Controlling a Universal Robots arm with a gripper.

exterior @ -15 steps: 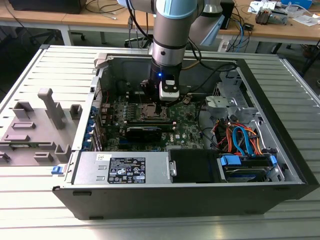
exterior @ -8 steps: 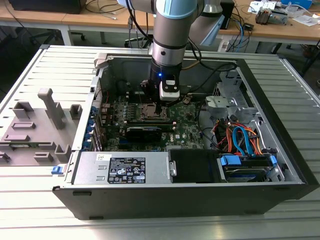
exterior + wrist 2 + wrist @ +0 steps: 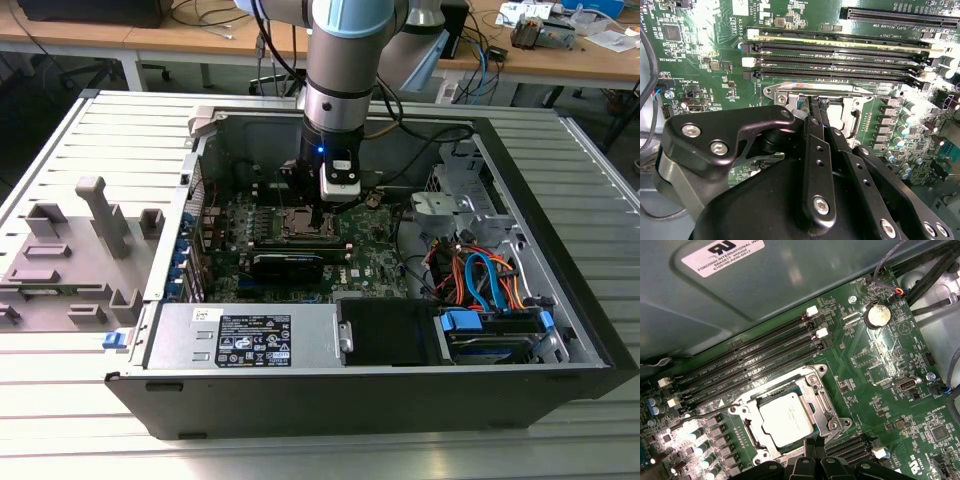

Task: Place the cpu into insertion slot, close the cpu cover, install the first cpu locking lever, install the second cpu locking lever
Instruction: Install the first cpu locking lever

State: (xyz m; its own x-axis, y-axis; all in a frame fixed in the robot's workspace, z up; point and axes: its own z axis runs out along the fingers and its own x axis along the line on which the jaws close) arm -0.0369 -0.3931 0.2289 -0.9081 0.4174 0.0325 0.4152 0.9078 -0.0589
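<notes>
a: place of the cpu (image 3: 787,419), against the jaws?
b: seated flat in the insertion slot (image 3: 753,431), under the lowered cpu cover (image 3: 824,401), just past the gripper (image 3: 810,444) tips. jaws pressed together at the cover's edge.
a: any writing?
b: white sticker (image 3: 722,255) with print on the grey case wall (image 3: 790,290); tiny white lettering across the green board (image 3: 880,365).
a: room to move?
b: tight. memory slots (image 3: 750,365) right beside the socket, case wall beyond.

Space above the cpu (image 3: 788,419) is open. Memory slots (image 3: 750,360) crowd one side (low, though), and the case wall (image 3: 765,285) rises just beyond them.
</notes>
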